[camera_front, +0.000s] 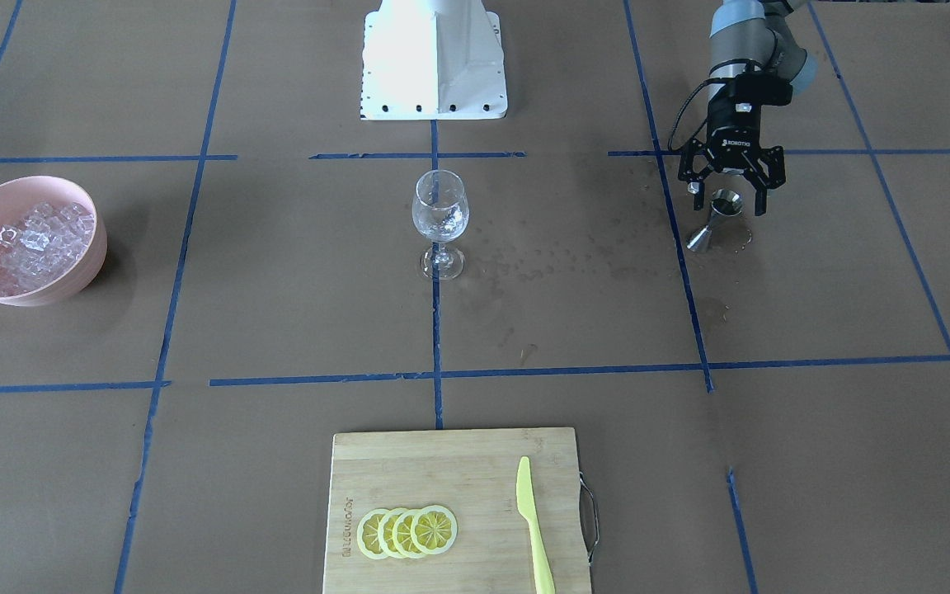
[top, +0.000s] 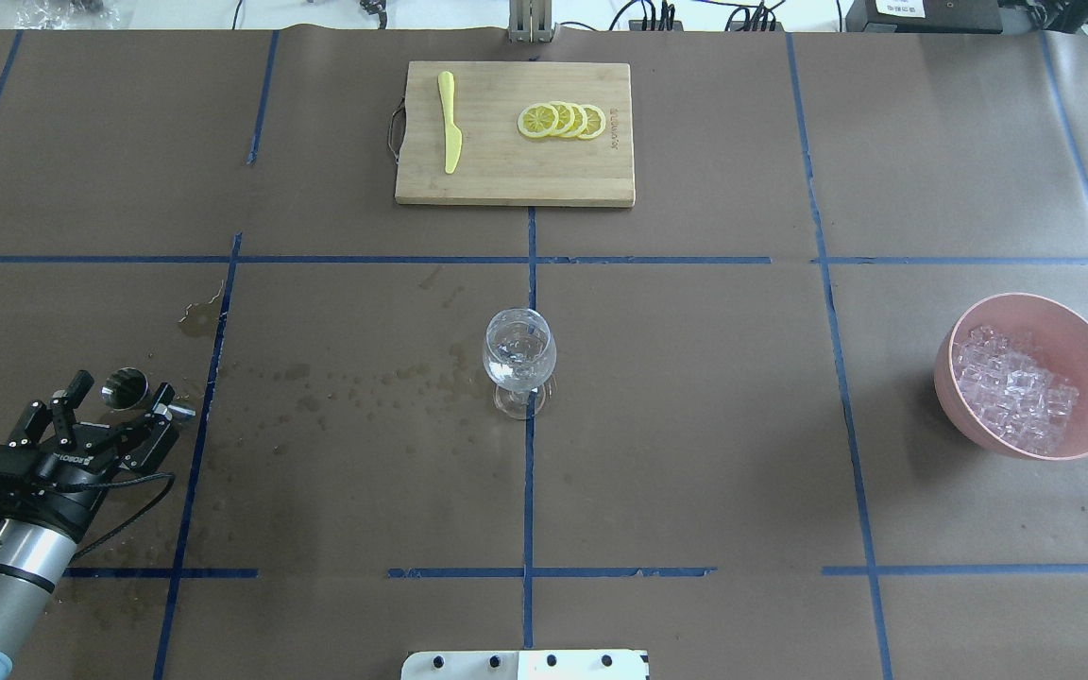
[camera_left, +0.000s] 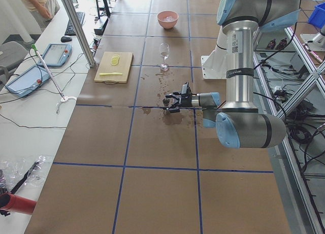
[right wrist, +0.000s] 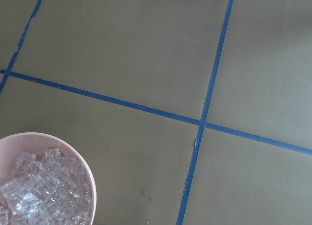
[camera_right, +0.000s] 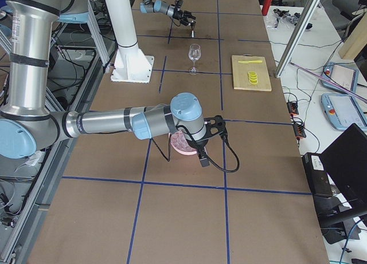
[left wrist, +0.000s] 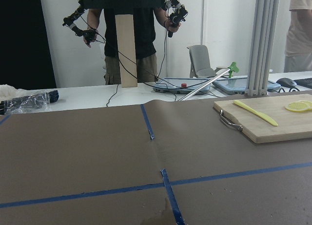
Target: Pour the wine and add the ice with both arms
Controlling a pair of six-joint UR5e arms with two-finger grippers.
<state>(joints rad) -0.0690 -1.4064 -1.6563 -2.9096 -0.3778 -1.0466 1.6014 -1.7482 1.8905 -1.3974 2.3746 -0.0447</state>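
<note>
Ice cubes (camera_front: pixel 34 243) fill a pink bowl (camera_front: pixel 71 285) at the left edge of the camera view that faces the robot. The robot's right gripper (camera_right: pixel 202 156) hangs over that bowl, with its fingers wide open.

Brown paper covers the table (camera_front: pixel 277 289), marked into squares by blue tape lines (camera_front: pixel 436 330). At the centre we see a clear wine glass (camera_front: pixel 440 216) standing upright on a tape line. The robot's white base (camera_front: pixel 434 58) is behind it. In front of it, a wooden cutting board (camera_front: pixel 442 470) holds lemon slices (camera_front: pixel 409 530) and a yellow knife (camera_front: pixel 534 528).

Wet spots (camera_front: pixel 557 256) darken the paper to the right of the glass. At the right, the left gripper (camera_front: pixel 726 196) points nearly sideways with its fingers spread wide on either side of a small metal measuring cup (camera_front: pixel 714 223), gripping nothing.

Beyond the table, we see a white desk (left wrist: pixel 97 95) and a standing person (left wrist: pixel 129 30).
</note>
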